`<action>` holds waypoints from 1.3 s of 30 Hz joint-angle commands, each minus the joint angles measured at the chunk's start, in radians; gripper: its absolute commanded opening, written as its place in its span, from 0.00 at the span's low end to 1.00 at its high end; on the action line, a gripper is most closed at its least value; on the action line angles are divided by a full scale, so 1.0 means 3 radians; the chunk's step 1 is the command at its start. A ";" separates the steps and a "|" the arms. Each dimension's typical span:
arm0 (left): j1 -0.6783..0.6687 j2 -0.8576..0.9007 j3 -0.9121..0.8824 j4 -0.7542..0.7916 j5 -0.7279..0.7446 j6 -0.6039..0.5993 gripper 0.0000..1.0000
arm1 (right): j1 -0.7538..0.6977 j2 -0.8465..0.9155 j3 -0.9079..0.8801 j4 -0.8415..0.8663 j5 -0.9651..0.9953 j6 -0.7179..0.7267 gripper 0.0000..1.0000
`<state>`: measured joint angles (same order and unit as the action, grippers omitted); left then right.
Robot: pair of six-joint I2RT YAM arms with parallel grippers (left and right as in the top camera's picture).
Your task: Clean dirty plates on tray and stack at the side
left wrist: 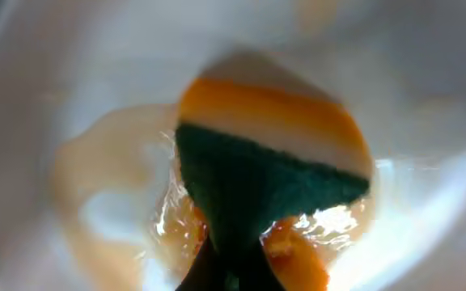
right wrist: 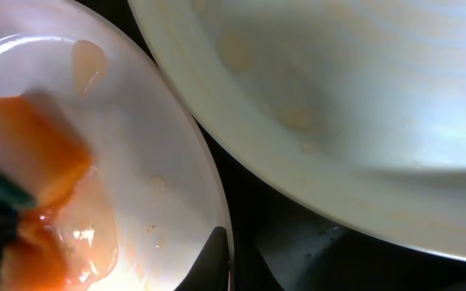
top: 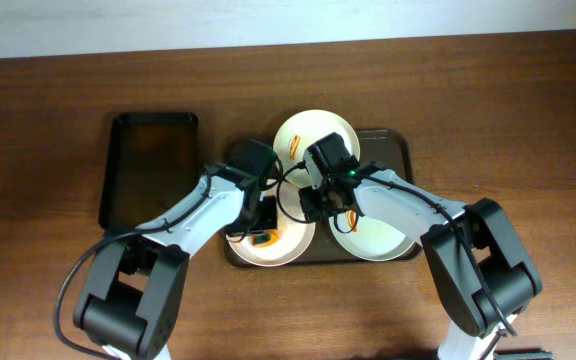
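**Sponge down in the sauce: scrubbing under way on one plate**

The left fingers [top: 260,222] are clenching the sponge [left wrist: 265,170], green scouring face showing and orange backing behind it. They are pressing it into the near-left plate [top: 290,248] directly beneath them. Orange-red sauce [left wrist: 298,255] is pooling wet and glossy round the sponge's lower edge, so this plate is looking a long way from clean.

The right fingers [top: 316,205] are sitting at that same plate's rim, just beside the left fingers. One dark tip is showing against the rim in the right wrist view, and they are pinching it.

All three plates are lying on the tray [top: 396,150]. One is under the left fingers. The second plate [top: 380,238] is just outboard of the right fingers and is showing an orange streak and faint pale marks. The third plate [top: 318,128] is beyond both sets of fingers and is carrying an orange streak. The black tray [top: 148,170] is lying on the table [top: 48,100], well outboard of the left fingers.

My read is that this is the wiping step, early in the job, with nothing stacked at the side. The next move is calling for firm sweeps through that sauce pool, with the plate braced so it is not skidding. After that comes a rim grasp to carry the plate off the tray.
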<state>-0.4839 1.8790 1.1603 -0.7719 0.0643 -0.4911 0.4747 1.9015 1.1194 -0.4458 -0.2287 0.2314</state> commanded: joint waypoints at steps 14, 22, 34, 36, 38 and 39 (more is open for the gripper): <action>0.0561 -0.0473 0.1266 -0.1061 -0.0526 -0.0037 0.00 | 0.0018 -0.0053 0.0787 -0.0849 0.0308 -0.0060 0.04; 0.1895 -0.0582 0.1259 -0.1171 -0.0118 0.0299 0.00 | 0.0880 -0.0148 0.1933 -0.2045 0.2669 -0.0015 0.04; 0.2065 -0.0580 0.1232 -0.1183 0.0150 0.0296 0.00 | 0.2075 -0.0146 0.1954 -0.1841 0.5225 -0.0031 0.04; 0.2065 -0.0580 0.1227 -0.1181 0.0150 0.0296 0.00 | 0.1980 -0.0146 0.1954 -0.1845 0.4789 -0.0029 0.04; 0.2065 -0.0580 0.1217 -0.1181 0.0150 0.0296 0.00 | 0.1757 -0.0146 0.1954 -0.1858 0.4114 0.0116 0.04; 0.2065 -0.0580 0.1214 -0.1175 0.0150 0.0298 0.00 | 0.1651 -0.0148 0.1954 -0.1873 0.3864 0.0296 0.04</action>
<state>0.1360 1.7103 1.5333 -1.1252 0.0978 -0.4179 1.0561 1.8835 1.6817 -1.0000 1.1542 0.2161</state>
